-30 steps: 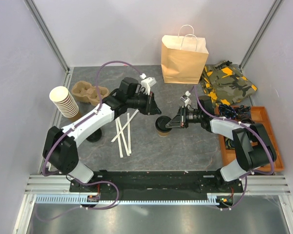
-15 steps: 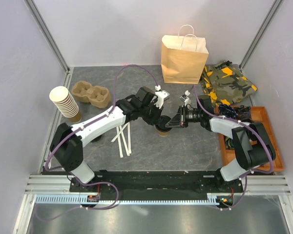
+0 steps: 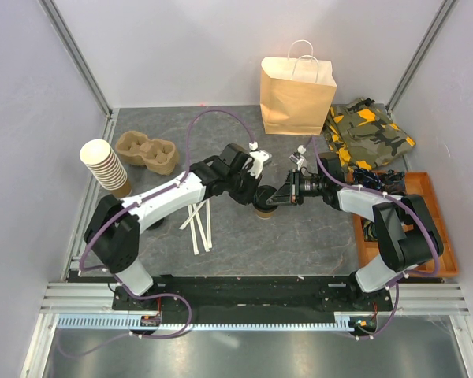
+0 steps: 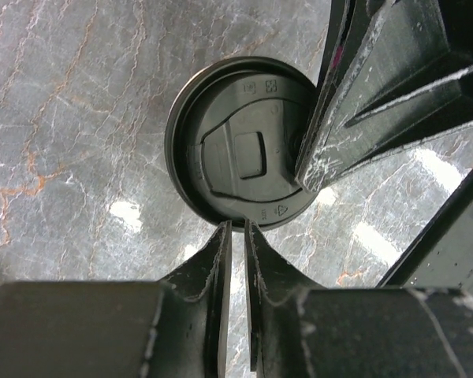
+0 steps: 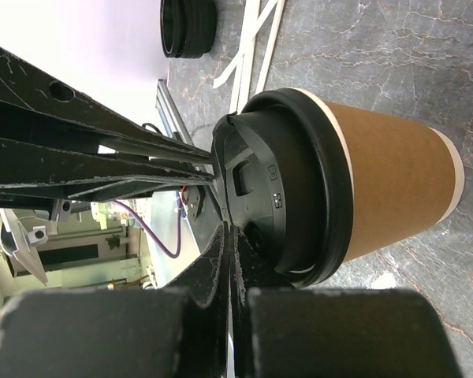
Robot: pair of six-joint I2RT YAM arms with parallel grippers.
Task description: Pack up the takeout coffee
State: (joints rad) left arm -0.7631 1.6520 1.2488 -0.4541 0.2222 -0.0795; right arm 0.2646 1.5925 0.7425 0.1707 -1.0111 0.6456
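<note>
- A grey marbled table [image 3: 315,236] with pale walls around it; a brown paper bag with white string handles [image 3: 297,96] stands at the far edge.
- The takeout coffee, a small kraft paper cup under a round black lid [image 3: 262,209], stands upright mid-table, well apart from that bag.
- The left gripper [image 4: 236,227] hangs over the lid, fingers barely apart, nothing between them; the right gripper [image 5: 227,228] is pressed together, its tips against the lid's rim.
- I judge the lid is being seated or steadied; nothing is packed yet.
- Next, one gripper must spread wide, take the cup by its wall, keep it upright and carry it to the bag.
- A second ago the left gripper hung higher; it has since come down beside the right one; the cup has hardly shifted.
</note>
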